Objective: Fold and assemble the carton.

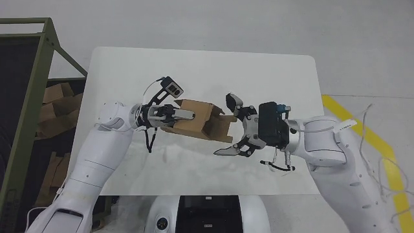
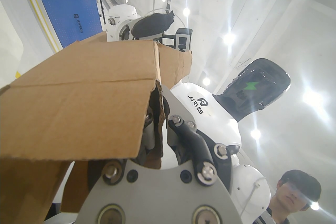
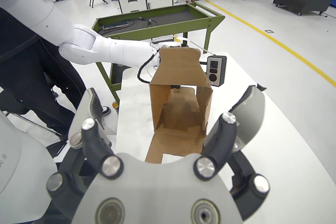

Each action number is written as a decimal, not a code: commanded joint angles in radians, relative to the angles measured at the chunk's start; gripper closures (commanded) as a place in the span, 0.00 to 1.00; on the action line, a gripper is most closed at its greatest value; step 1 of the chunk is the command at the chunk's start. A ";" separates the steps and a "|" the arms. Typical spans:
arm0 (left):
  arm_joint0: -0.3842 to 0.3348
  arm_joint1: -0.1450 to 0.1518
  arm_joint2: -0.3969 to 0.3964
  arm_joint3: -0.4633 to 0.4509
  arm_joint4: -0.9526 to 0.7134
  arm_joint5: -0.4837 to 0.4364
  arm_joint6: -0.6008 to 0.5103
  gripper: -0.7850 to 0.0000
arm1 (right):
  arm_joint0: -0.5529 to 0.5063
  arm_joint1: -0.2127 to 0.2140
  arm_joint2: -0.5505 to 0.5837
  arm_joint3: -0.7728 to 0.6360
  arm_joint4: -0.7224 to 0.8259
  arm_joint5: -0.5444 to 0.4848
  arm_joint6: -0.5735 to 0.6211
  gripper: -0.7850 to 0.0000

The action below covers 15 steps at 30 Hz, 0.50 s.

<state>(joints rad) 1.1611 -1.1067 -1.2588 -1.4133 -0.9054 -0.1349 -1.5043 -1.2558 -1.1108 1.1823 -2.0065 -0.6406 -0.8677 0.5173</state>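
A brown cardboard carton lies sideways as an open tube over the middle of the white table. My left gripper is shut on the carton's left end; in the left wrist view its fingers pinch a flap edge of the carton. My right gripper stands open at the carton's right end, one fingertip on each side of the mouth. In the right wrist view the carton shows its open end with the lower flap stretched out towards the right gripper, whose fingers are not touching it.
A green cart holding loose cardboard pieces stands left of the table. The left arm's wrist camera sits just beside the carton. A yellow floor line runs to the right of the table.
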 commanded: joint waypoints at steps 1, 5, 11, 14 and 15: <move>0.003 0.000 -0.004 -0.003 -0.002 -0.007 0.000 1.00 | 0.014 0.001 -0.015 0.005 0.014 -0.002 0.022 0.00; 0.008 0.002 -0.012 -0.009 0.010 -0.019 0.003 1.00 | 0.038 0.004 -0.038 0.013 0.032 0.001 0.060 0.00; 0.012 0.004 -0.018 -0.017 0.019 -0.019 0.009 1.00 | 0.059 0.008 -0.062 0.020 0.053 -0.008 0.081 0.00; 0.011 0.005 -0.019 -0.019 0.018 -0.019 0.009 1.00 | 0.065 0.010 -0.074 0.026 0.064 -0.012 0.092 0.00; 0.011 0.005 -0.019 -0.019 0.018 -0.018 0.009 1.00 | 0.068 0.011 -0.078 0.028 0.067 -0.013 0.095 0.00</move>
<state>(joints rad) 1.1727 -1.1019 -1.2776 -1.4319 -0.8868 -0.1532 -1.4952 -1.1906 -1.1009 1.1085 -1.9807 -0.5769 -0.8796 0.6088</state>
